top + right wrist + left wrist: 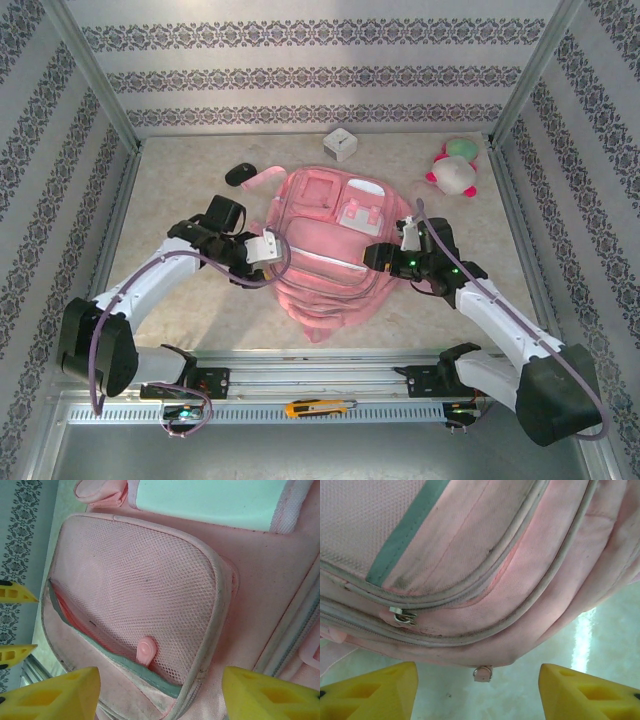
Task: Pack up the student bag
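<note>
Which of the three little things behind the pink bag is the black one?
The small rounded black object at the back left, beside the student bag's pink strap. The cube is white, and the plush toy is pink and white.

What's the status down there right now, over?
Left gripper open beside student bag. Right gripper open over its mesh pocket. Plush toy, white cube lie apart, far side.

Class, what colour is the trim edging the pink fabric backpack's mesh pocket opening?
Grey-green trim, against the pink fabric backpack; clearest in the right wrist view.
</note>
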`<state>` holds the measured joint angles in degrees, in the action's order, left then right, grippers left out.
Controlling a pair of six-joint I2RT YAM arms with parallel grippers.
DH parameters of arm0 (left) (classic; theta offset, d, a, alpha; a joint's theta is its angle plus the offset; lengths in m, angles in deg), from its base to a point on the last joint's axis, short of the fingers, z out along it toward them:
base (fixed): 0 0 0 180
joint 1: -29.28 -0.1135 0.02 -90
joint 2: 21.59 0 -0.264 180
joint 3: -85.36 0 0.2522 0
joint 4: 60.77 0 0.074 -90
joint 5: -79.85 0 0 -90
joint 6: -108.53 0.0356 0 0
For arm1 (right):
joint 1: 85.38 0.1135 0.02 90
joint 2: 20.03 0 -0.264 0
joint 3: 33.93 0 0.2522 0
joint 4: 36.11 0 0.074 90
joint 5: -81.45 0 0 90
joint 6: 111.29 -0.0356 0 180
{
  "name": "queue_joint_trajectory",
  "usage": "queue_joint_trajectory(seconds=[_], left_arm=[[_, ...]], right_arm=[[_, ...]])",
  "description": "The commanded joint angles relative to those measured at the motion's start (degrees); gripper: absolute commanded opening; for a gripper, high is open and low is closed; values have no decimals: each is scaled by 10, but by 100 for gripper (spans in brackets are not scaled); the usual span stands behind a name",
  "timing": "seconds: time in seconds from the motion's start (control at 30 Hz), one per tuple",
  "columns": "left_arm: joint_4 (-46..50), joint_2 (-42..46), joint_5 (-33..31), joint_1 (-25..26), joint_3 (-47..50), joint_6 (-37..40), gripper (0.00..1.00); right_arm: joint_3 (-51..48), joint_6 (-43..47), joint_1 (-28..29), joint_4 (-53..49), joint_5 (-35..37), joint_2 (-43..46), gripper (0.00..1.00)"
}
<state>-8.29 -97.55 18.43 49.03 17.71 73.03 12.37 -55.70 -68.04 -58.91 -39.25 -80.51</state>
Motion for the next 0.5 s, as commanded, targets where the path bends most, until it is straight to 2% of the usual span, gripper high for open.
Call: queue_joint_trajectory(seconds=[0.0, 0.13, 0.23, 0.47], left_arm=[[-94, 0, -20, -5, 17, 38, 67], [-146, -36, -27, -4, 7, 50, 71], [-124, -70, -2, -4, -21, 67, 69], [-117, -79, 9, 6, -11, 73, 51]], right_arm=[[-8, -12, -7, 28, -16, -4, 65], [-19, -24, -7, 37, -16, 1, 65], [-30, -33, -6, 45, -14, 9, 65], [-55, -55, -1, 57, -4, 14, 64]])
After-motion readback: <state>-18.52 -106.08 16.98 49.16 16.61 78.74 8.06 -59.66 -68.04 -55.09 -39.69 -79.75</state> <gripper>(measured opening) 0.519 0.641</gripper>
